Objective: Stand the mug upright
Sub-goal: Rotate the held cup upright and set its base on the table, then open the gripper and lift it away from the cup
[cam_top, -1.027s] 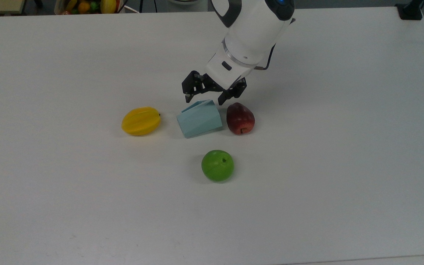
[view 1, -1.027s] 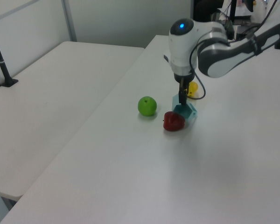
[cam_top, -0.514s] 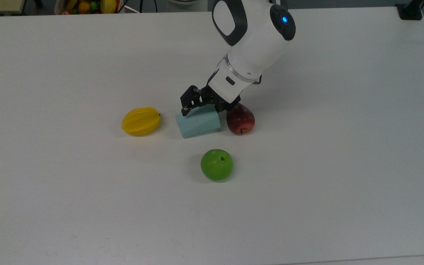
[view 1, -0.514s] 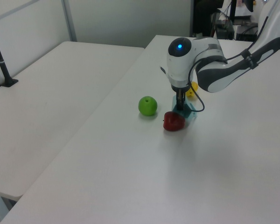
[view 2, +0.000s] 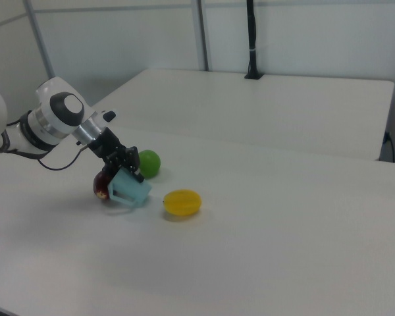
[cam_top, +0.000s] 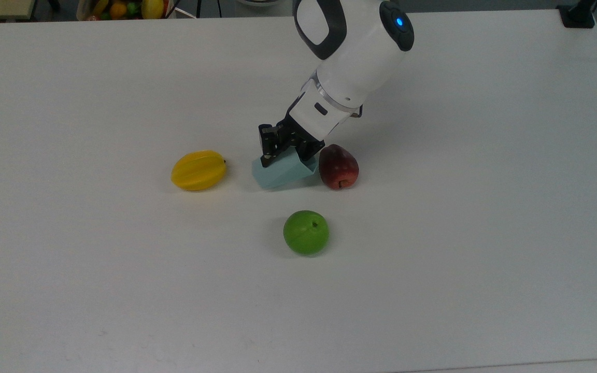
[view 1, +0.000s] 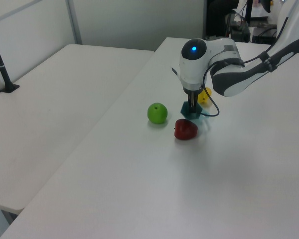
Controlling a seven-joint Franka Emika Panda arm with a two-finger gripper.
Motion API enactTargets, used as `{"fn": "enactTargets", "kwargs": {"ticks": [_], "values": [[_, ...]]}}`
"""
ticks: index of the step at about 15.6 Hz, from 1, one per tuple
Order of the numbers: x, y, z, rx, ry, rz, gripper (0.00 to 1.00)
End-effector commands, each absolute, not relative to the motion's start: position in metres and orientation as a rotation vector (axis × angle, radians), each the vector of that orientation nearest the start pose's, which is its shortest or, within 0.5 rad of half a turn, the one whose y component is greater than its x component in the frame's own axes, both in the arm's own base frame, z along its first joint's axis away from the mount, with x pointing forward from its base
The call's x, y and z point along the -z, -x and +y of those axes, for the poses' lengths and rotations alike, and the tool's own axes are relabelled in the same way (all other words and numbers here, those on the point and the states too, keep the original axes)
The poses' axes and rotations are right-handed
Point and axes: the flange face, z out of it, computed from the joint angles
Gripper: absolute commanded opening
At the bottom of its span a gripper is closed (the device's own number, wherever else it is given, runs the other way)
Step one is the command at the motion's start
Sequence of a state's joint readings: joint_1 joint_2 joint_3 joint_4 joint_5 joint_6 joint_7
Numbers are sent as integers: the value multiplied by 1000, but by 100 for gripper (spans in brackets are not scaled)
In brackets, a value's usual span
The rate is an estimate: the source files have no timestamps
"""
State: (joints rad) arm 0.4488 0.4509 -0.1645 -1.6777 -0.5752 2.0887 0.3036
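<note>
pale blue mug (view 2: 129,189) rests tilted in the gripper's (cam_top: 287,151) closing clamp — right view shows it still on the table.

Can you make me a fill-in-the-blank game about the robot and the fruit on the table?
1. The gripper is closing on the pale blue ____.
2. In the top view, the fruit touching the mug on the top view's right is the ____ apple.
3. The yellow fruit lies on the top view's ____ of the mug.
4. The apple lying apart, nearest the top view's bottom edge, is ____.

Missing words: mug; red; left; green
</note>
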Motion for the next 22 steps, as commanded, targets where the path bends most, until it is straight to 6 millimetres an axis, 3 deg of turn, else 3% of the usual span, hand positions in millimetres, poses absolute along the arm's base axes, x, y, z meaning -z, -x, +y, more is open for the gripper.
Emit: {"fn": "enactTargets", "kwargs": {"ticks": [1, 4, 8, 12, 17, 18, 20, 21, 22], "values": [[-369, -644, 165, -233, -2694, 268, 0], [-386, -653, 142, -291, -2784, 149, 0], [-389, -662, 112, -316, -2890, -21, 0], [-388, -664, 98, -287, -3025, -171, 3], [-383, -665, 91, -259, -3070, -154, 42], [-382, -665, 87, -256, -3071, -157, 57], [-383, -665, 86, -246, -3070, -153, 64], [-383, -664, 86, -244, -3071, -153, 74], [-387, -664, 83, -243, -3071, -164, 93]]}}
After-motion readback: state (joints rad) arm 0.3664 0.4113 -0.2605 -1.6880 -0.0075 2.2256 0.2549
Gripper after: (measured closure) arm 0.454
